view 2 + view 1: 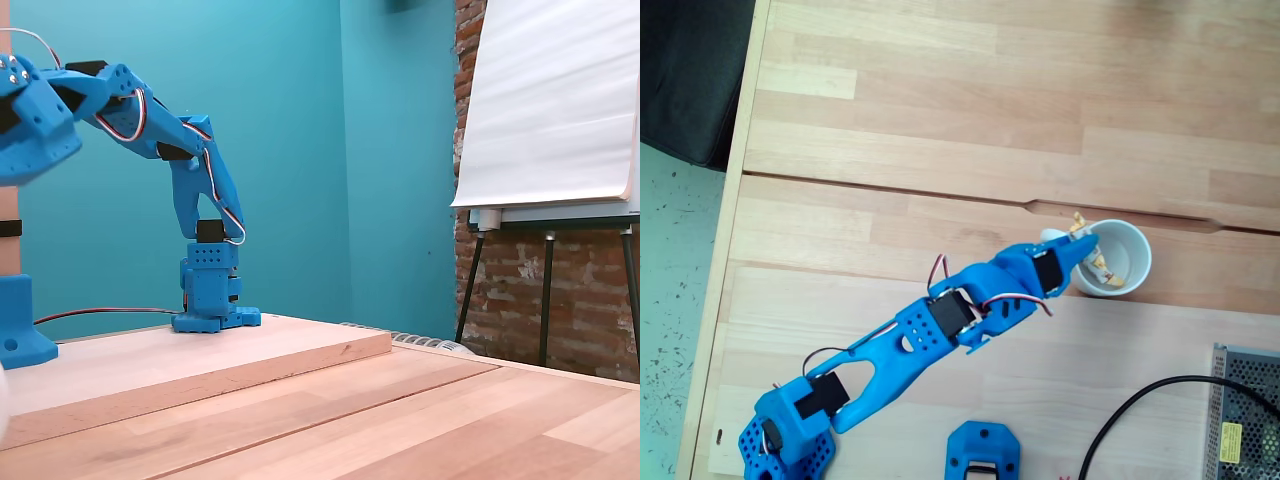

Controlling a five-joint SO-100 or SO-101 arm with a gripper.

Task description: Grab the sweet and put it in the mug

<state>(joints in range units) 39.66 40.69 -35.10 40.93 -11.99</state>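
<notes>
In a fixed view from above, the white mug (1132,250) stands on the wooden table at the right, its small handle (1050,237) pointing left. My blue gripper (1082,236) reaches over the mug's left rim. A sweet (1077,221) with a yellow-orange twisted end sticks out at its fingertips, and the jaws look shut on it. The sweet's other end shows over the mug's opening. In a fixed view from the side, the arm (190,150) rises from its base and bends left, its end cut off by the frame's edge.
A black cable (1140,400) and a grey metal box (1245,410) lie at the lower right. A loose blue part (983,450) sits at the bottom edge. A seam (940,197) crosses the table. The table's left edge (728,230) borders a speckled floor.
</notes>
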